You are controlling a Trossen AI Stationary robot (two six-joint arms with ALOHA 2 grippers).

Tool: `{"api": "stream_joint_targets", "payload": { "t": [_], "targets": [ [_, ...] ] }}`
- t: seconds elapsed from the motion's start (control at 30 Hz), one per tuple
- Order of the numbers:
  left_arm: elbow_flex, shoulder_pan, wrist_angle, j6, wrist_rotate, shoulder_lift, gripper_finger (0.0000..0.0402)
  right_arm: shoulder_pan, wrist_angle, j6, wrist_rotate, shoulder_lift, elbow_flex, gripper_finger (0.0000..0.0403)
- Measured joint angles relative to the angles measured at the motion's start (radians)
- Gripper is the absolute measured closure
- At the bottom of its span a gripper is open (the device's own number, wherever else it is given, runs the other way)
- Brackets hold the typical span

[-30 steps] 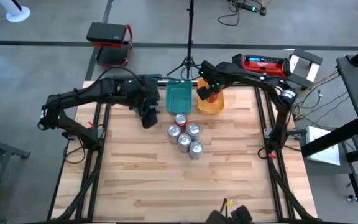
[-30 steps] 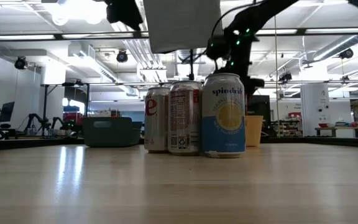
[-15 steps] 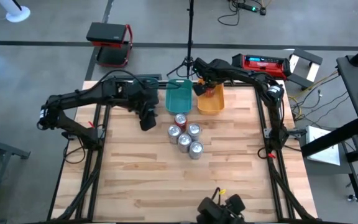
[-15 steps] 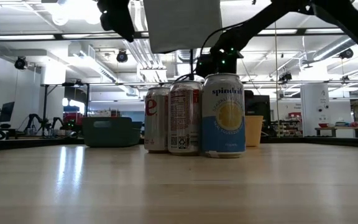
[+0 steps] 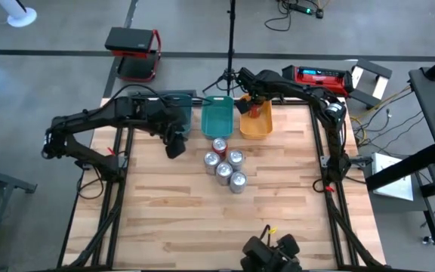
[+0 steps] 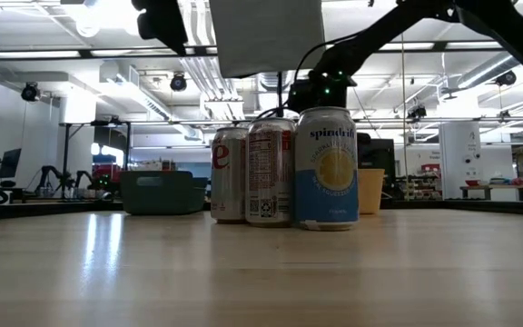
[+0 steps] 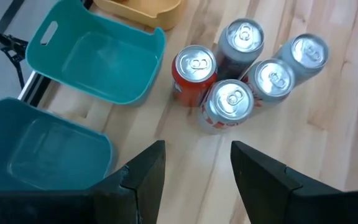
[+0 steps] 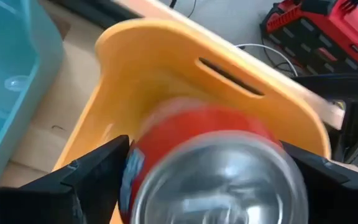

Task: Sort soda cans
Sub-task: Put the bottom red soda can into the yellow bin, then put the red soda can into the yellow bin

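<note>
Table (image 5: 202,219), orange bin (image 5: 254,127) beneath right gripper (image 8: 210,180) whose fingers are open around an upright red can (image 8: 213,168) standing in it; left gripper (image 7: 194,168), fingers spread, near five clustered cans (image 5: 225,165).

Overhead and table-level cameras share the can cluster (image 5: 225,166); the left wrist view seems closest.
</note>
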Motion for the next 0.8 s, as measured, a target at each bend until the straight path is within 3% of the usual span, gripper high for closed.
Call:
{"api": "stream_joint_targets", "payload": {
  "t": [0.27,0.57,0.8],
  "targets": [
    [0.000,-0.024,0.000,-0.056,-0.014,-0.064,0.0234,-0.001,-0.006,0.000,-0.003,-0.016,0.000,0.0040],
    [0.000,-0.035,0.002,-0.079,-0.071,-0.134,0.0234,0.021,-0.019,-0.018,0.000,-0.162,0.002,0.0039],
    [0.000,-0.035,0.003,-0.074,-0.088,-0.135,0.0234,0.170,0.020,-0.094,-0.002,-0.289,0.002,0.0039]
  ]
}}
